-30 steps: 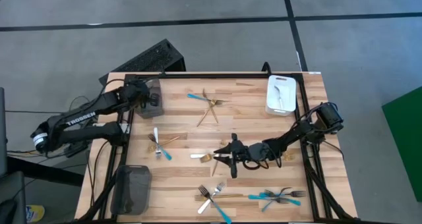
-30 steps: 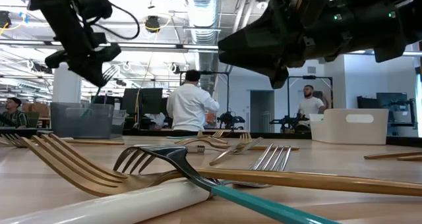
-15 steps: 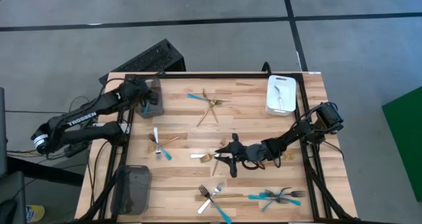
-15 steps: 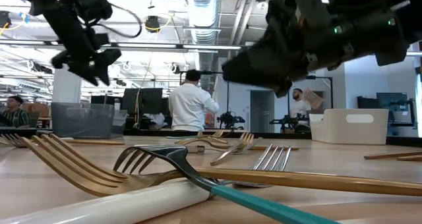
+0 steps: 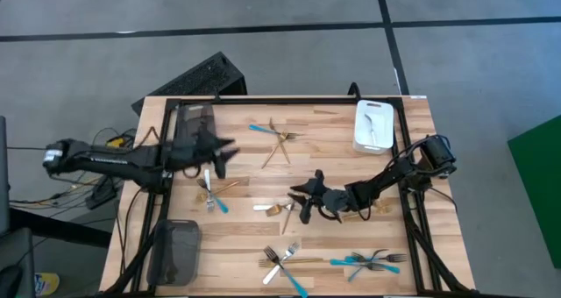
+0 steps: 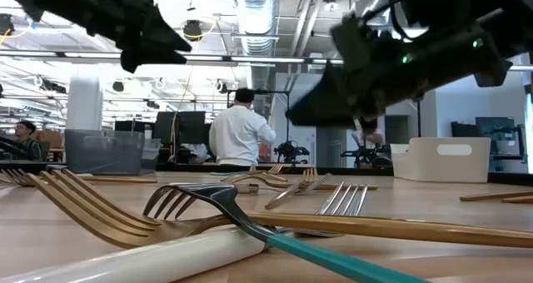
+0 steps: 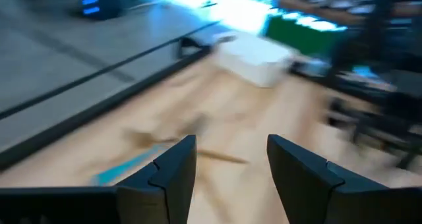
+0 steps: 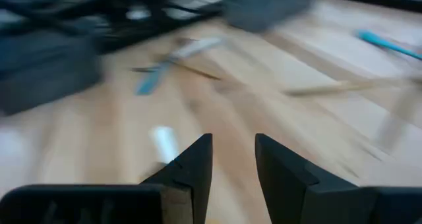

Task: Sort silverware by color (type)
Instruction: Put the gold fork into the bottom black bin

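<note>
The silverware lies in loose clusters across the wooden surface: gold forks crossed with a turquoise-handled piece toward 12 o'clock, a small mixed cluster at 9 o'clock, a white-handled piece with gold ones near the centre, and more gold, silver and turquoise forks along 6 o'clock. A white tray holding silver pieces sits at 1 o'clock, a grey tray at 11 o'clock, a dark tray at 7 o'clock. The left gripper hovers high above the 9 o'clock cluster, fingers spread and empty. The right gripper hangs low over the centre pieces, fingers parted, holding nothing.
</note>
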`<state>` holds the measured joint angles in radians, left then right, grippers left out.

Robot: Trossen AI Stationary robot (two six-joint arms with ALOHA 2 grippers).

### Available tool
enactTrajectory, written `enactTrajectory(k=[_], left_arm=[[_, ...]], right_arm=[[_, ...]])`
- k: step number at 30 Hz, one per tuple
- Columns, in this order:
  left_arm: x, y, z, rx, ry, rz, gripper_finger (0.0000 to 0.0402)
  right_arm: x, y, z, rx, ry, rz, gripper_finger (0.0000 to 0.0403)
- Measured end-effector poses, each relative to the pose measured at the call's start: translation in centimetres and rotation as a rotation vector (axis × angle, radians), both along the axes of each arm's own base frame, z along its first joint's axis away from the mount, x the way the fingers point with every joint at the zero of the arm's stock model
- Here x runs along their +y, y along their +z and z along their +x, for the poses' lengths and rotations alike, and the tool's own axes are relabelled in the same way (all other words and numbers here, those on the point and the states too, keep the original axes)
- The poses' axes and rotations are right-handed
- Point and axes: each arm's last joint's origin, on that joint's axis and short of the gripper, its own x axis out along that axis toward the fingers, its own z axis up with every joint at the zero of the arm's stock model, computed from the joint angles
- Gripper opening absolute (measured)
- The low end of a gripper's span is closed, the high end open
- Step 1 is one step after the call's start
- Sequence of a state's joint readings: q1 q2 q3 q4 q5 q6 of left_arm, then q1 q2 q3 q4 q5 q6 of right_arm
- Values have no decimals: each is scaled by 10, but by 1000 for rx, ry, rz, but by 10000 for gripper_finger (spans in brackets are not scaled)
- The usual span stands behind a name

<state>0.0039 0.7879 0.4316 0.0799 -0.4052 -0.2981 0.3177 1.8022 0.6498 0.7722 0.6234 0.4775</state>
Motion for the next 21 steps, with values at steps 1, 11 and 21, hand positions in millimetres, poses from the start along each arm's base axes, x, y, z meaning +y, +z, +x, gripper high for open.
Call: enactTrajectory(k=[1,11,21], left_arm=[[-7,-4,1,-12,-40,0,174],[-41,-53,-3,47,-109,-61,174],[-43,-63,3,88,-61,-33,174]], right_arm=[[-3,-2,-2,20,-41,11,139],[-35,-21,-9,203,-208,157,151],[-47,-25,-6,268,-121,244,203]])
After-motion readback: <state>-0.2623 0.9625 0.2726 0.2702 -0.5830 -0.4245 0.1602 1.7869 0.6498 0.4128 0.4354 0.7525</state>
